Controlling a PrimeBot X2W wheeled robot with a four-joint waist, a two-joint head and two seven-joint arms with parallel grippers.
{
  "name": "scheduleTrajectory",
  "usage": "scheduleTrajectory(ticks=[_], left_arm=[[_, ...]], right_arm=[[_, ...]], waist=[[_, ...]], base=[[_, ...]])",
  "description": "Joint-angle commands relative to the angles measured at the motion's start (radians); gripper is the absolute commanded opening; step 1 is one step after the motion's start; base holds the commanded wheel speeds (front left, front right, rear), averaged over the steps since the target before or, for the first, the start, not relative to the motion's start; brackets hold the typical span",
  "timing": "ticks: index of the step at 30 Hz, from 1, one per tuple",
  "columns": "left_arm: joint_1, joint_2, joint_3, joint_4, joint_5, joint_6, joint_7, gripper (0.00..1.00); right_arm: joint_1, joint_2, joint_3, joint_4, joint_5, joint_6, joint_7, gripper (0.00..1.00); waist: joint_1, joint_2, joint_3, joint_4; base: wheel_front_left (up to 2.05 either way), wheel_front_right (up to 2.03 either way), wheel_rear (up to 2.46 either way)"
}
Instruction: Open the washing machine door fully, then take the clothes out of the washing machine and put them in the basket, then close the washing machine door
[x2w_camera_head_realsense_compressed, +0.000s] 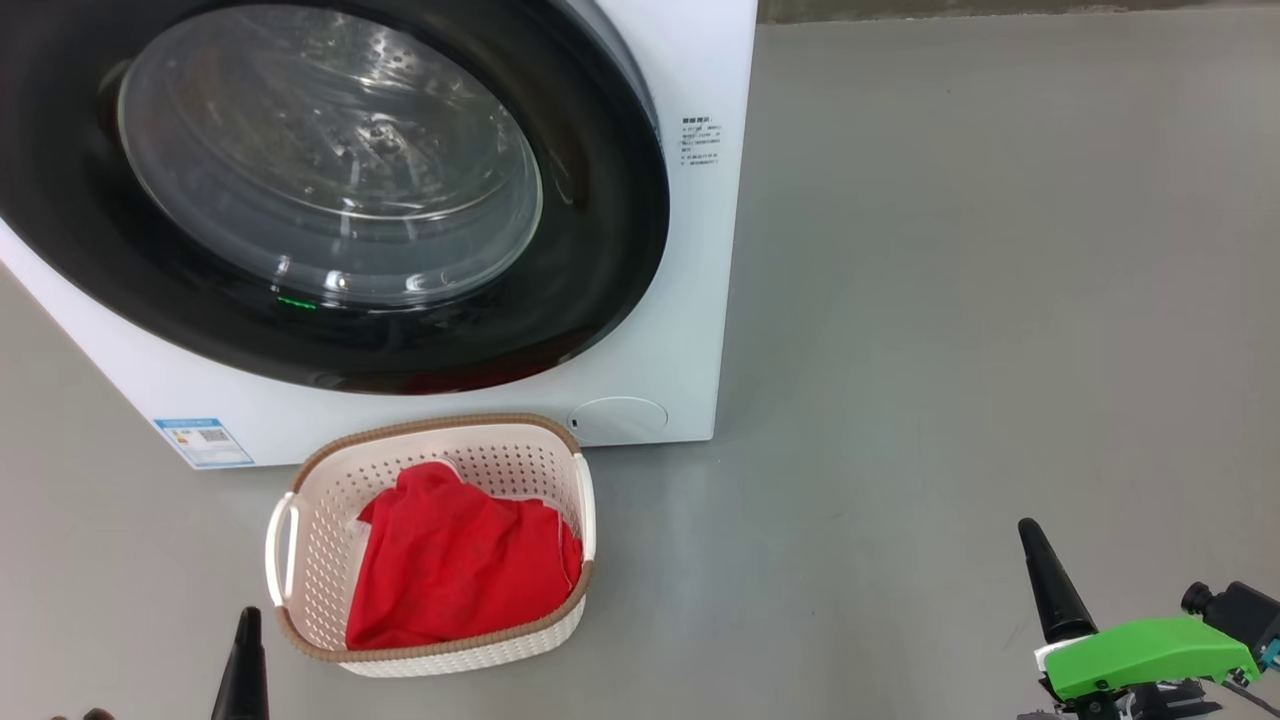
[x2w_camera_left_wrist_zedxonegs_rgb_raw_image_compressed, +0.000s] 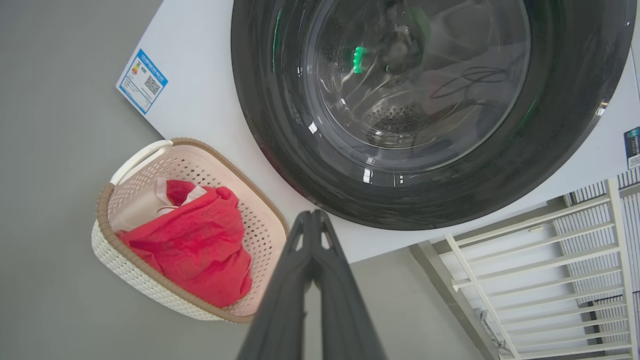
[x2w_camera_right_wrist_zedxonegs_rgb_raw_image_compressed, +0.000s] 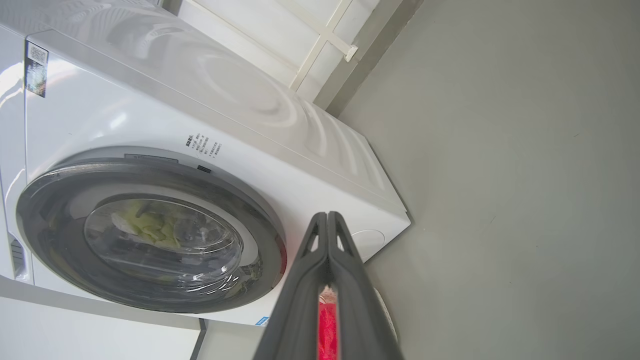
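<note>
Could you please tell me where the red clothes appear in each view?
Head view: bright red fabric clothes, lower centre-left, inside the cream perforated plastic basket.
Left wrist view: clothes lower left, in that basket.
Right wrist view: bottom centre, clothes glimpsed behind the right pincer.
Shared landmark: the round black-rimmed glass washing machine door.

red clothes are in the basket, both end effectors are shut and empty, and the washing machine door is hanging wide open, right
The washing machine door is closed, flush against the washing machine, as the right wrist view shows. The rest holds: the clothes lie in the basket, and the left end effector and right end effector are shut and empty.
</note>
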Motion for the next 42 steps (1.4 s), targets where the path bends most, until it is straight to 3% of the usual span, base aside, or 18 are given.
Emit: scheduleTrajectory(ticks=[1, 42], left_arm=[[-0.046, 0.013, 0.026, -0.029, -0.021, -0.002, 0.006, 0.00], [-0.087, 0.009, 0.058, -0.042, -0.465, -0.003, 0.125, 0.00]], right_arm=[[-0.008, -0.002, 0.004, -0.031, 0.022, 0.000, 0.005, 0.00], [-0.005, 0.044, -0.063, -0.096, 0.429, -0.001, 0.127, 0.00]], waist=[[0.0000, -0.0001, -0.001, 0.000], [0.0000, -0.0001, -0.042, 0.008]], base=[[0.00, 0.00, 0.00], [0.00, 0.00, 0.00]])
